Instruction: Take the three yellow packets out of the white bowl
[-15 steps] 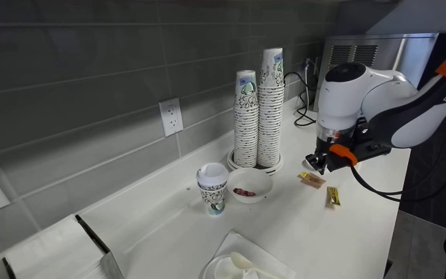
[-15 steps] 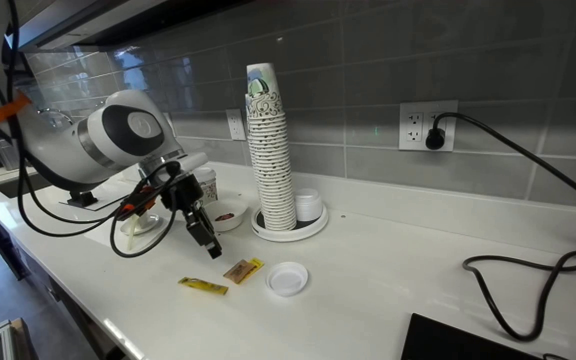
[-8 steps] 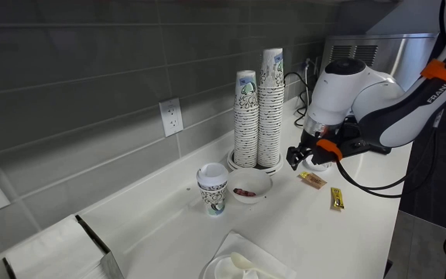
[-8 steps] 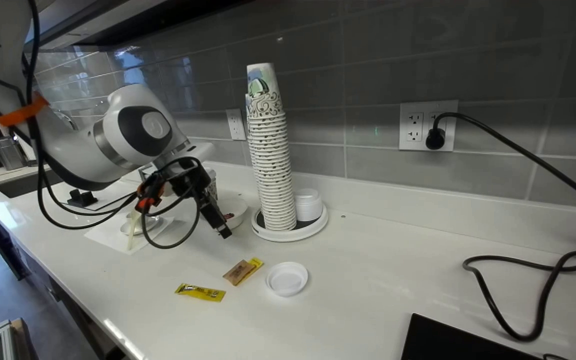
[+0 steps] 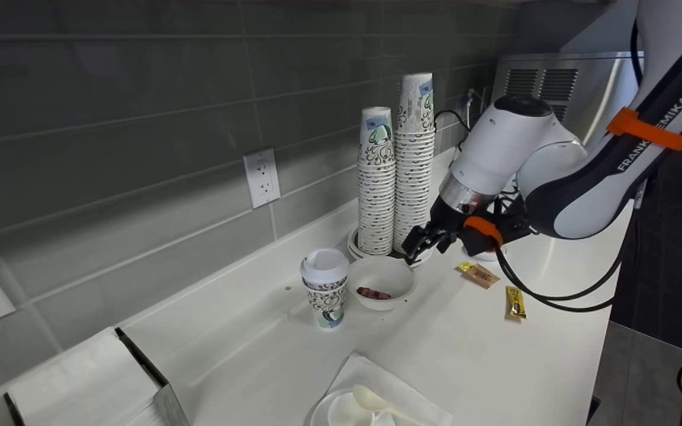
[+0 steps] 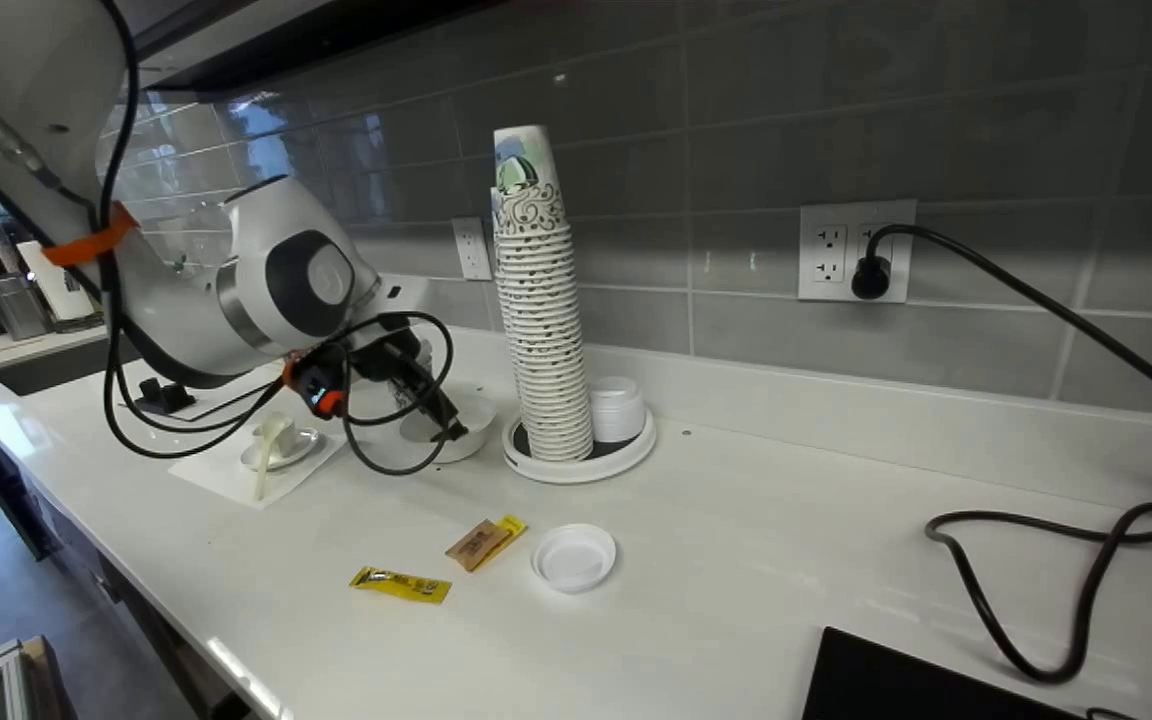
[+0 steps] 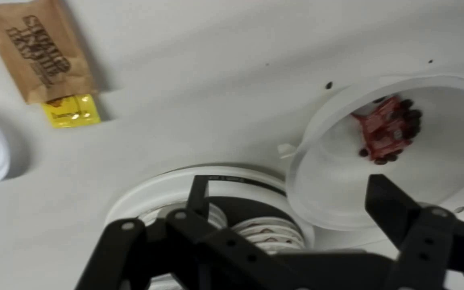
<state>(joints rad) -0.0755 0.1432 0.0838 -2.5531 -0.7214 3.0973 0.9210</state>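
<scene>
While the claw [image 7: 288,183] stands wide and empty, the wrist view puts the white bowl [image 7: 449,135] at its right, a red packet [image 7: 384,129] inside; well left, a tan packet [image 7: 36,52] overlaps a yellow packet [image 7: 73,112]. In an exterior view the lone yellow packet [image 5: 516,303] lies to the claw's near right — long axis near-to-far. In an exterior view all three sit on the worktop [image 6: 736,600], nearer than the claw — taking the red one out looks still to be done.
</scene>
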